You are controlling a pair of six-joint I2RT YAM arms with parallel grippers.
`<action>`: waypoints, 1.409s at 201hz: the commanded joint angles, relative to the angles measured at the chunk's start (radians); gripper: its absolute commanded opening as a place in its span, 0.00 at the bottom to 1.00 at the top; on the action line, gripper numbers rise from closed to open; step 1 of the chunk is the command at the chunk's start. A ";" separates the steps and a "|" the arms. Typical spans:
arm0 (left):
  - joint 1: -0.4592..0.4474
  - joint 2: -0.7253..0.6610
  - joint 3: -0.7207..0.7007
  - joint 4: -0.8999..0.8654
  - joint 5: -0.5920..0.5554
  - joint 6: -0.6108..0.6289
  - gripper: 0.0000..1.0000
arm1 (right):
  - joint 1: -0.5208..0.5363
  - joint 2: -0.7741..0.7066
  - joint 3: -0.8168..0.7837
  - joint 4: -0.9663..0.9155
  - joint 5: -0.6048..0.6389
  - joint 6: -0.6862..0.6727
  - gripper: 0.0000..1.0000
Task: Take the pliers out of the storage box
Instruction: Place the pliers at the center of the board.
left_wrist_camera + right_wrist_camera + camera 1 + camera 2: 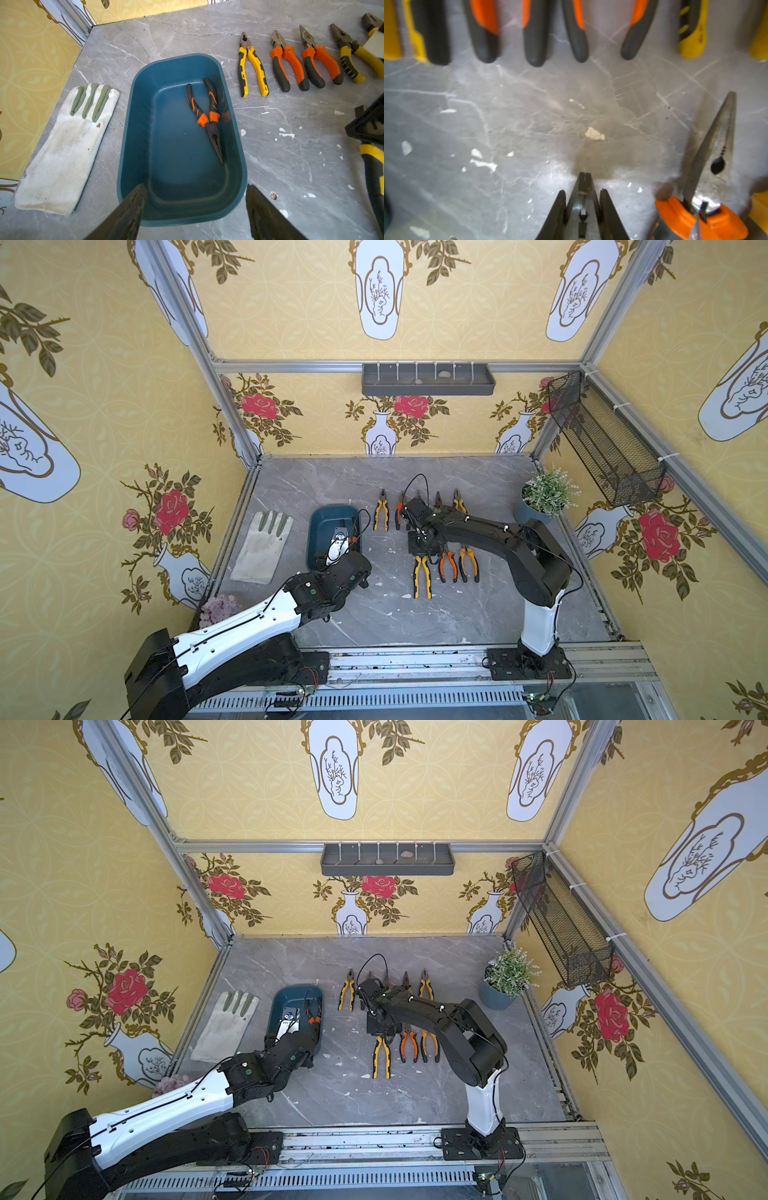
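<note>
The teal storage box [133,104] sits left of the table's middle, seen in both top views [332,512] [299,992]. One orange-and-black long-nose pliers [207,116] lies inside it along one long wall. My left gripper [196,187] hangs open over the box's near end, with nothing between its fingers [133,207]. Several more pliers lie in two rows on the table to the right [381,512] [448,566]. My right gripper [583,192] is shut on the metal nose of a yellow-and-black pliers [422,576] in the front row, low over the table.
A white work glove [262,547] lies left of the box. A potted plant [544,497] stands at the back right, and a pink flower [218,608] lies at the front left. A grey tray [428,379] and a mesh basket [602,439] hang on the walls.
</note>
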 commanded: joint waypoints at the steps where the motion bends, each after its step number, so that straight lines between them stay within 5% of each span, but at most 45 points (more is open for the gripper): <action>1: 0.004 -0.006 -0.017 0.007 0.013 -0.021 0.77 | -0.006 0.011 -0.001 0.024 0.018 0.010 0.02; 283: 0.019 -0.056 -0.054 0.017 0.017 -0.009 0.76 | -0.067 0.162 0.129 -0.028 0.032 -0.074 0.15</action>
